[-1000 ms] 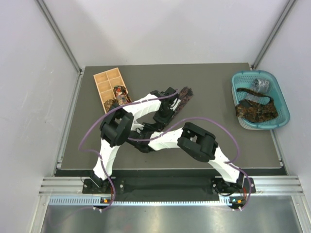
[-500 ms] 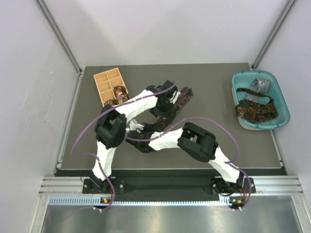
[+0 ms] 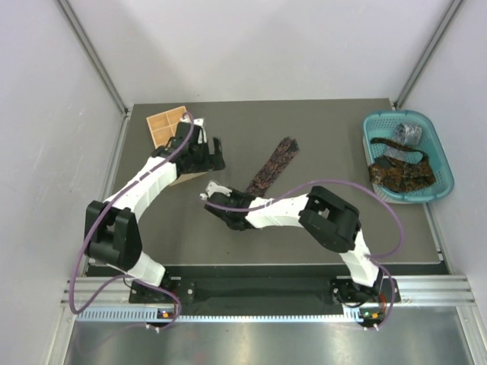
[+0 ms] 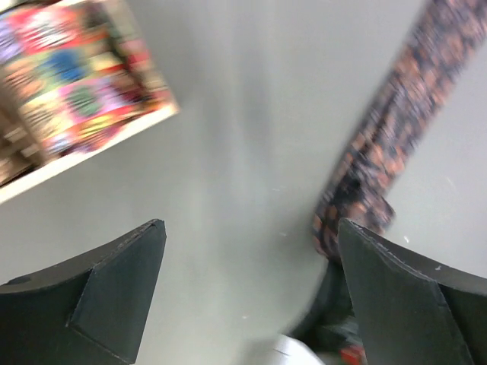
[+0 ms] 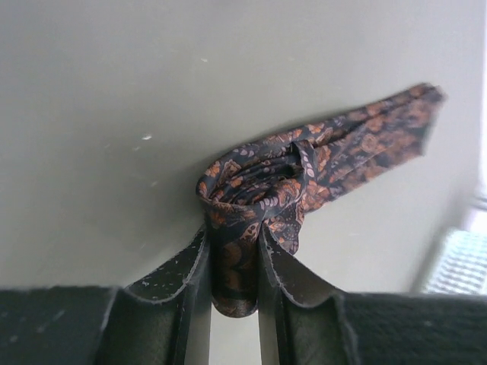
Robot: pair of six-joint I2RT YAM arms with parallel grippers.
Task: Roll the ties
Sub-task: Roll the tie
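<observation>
**Right pincer (image 5: 232,255) clamps the coiled end of a paisley tie (image 5: 304,171) on the tabletop (image 3: 342,129).**
The tie's free length lies flat across the middle of the tabletop. The left pincer (image 4: 249,232) hangs wide open, holding nothing, beside the box (image 3: 162,125). More ties (image 3: 399,175) lie in the basket (image 3: 445,163) at right.

This is a robotics lab test cell. Plain white walls (image 3: 266,46) braced by aluminium posts (image 3: 90,53) box in a bare grey worktop (image 3: 335,137). Two white arms (image 3: 152,179) trailing purple cables (image 3: 397,228) are bolted to a metal rail (image 3: 91,293) at its near edge. The only goods are staged props: ties, a basket (image 3: 447,171) and a box (image 3: 161,125).
</observation>
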